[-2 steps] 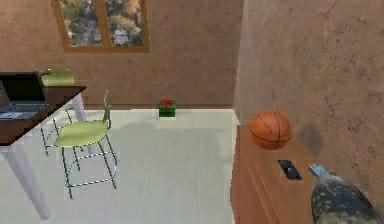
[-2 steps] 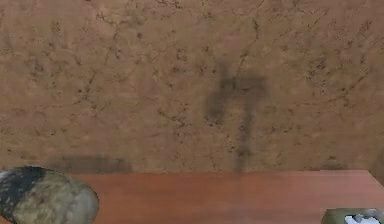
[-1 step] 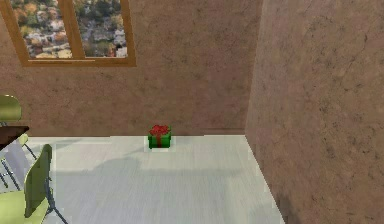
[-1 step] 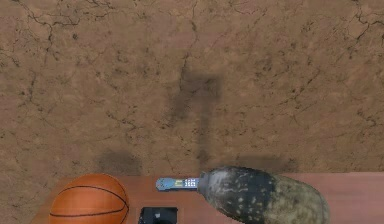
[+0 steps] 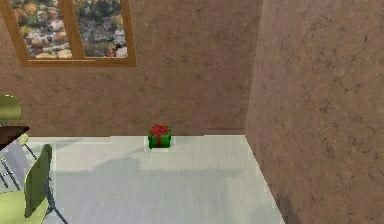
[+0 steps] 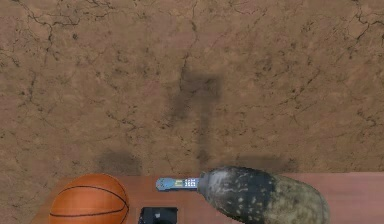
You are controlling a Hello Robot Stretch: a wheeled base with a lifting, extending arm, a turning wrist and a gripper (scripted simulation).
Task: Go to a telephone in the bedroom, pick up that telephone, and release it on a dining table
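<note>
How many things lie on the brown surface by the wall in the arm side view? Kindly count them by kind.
Orange ball: 1
Slim grey device with buttons: 1
Flat black device: 1
Speckled grey-green rounded thing: 1
Total: 4

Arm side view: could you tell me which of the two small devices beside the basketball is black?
The black device lies at the bottom edge, right of the basketball; the grey device, farther up, has small buttons.
</note>
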